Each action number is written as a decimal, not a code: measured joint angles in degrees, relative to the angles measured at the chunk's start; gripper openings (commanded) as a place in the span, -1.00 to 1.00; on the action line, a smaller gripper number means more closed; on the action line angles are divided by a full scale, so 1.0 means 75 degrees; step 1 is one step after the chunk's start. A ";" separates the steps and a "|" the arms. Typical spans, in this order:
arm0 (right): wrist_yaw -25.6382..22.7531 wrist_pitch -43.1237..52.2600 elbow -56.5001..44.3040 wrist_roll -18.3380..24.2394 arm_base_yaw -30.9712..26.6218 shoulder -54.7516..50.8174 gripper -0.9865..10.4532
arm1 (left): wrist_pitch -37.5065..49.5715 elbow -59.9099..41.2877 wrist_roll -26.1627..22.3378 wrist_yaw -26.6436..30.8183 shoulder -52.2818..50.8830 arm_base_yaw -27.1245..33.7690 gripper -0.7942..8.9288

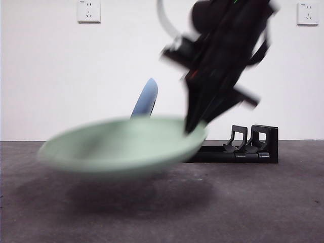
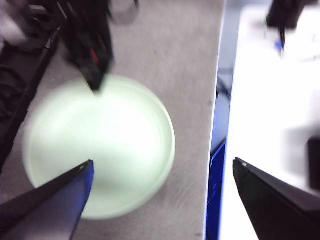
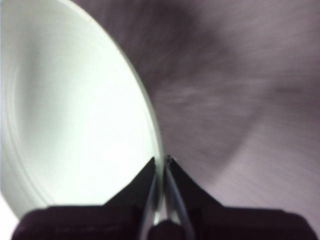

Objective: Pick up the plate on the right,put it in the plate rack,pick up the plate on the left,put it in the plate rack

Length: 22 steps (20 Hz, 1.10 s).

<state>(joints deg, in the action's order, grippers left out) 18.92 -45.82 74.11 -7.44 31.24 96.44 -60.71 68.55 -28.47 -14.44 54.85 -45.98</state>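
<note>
My right jaws (image 3: 161, 172) pinch green plate (image 1: 121, 147) by rim only, plate lifted clear of bench (image 1: 263, 202), near level, blurred with motion. My left jaws (image 2: 162, 175) spread wide, empty, waiting above.

Risks: thin edge grip may let plate swing, slip or drop; blue plate (image 1: 146, 99) already upright in rack (image 1: 253, 147), green one could knock it or miss prongs.

Bench dark grey, matte. White wall behind, two sockets.

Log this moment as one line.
right gripper: shut on green plate, lifted off table | left gripper: open, waiting | blue plate: in rack
</note>
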 measured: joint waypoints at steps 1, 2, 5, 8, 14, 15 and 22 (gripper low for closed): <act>0.0000 -0.0198 0.0000 0.0079 -0.0213 -0.0408 -0.85 | 0.0052 0.0000 -0.0157 0.0300 0.0189 -0.0280 0.13; 0.0000 -0.0440 0.0000 0.0166 -0.0504 -0.0866 -0.85 | 0.0227 0.0000 -0.0350 0.0697 0.0425 -0.0612 0.13; 0.0023 -0.1218 0.0000 0.0425 -0.1192 -0.1693 -0.85 | 0.0927 0.0000 -0.0962 0.1935 0.1107 -0.1428 0.13; 0.0125 -0.1958 0.0000 0.0784 -0.1784 -0.1993 -0.85 | 0.1661 0.0000 -0.1833 0.2865 0.1772 -0.2055 0.13; 0.1026 -0.2259 0.0000 0.1061 -0.2515 -0.2226 -0.85 | 0.1868 0.0000 -0.2562 0.3509 0.3008 -0.2495 0.13; 0.1040 -0.2361 0.0003 0.1125 -0.2512 -0.2226 -0.85 | 0.1967 0.0000 -0.2608 0.3684 0.3115 -0.2495 0.12; 0.1577 -0.2454 0.0003 0.1314 -0.2509 -0.2226 -0.85 | 0.2349 0.0000 -0.2684 0.4188 0.3325 -0.2495 -0.57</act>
<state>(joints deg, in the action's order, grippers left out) 30.74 -64.23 74.13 2.42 12.43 79.75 -43.09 68.55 -48.60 16.97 79.79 -64.69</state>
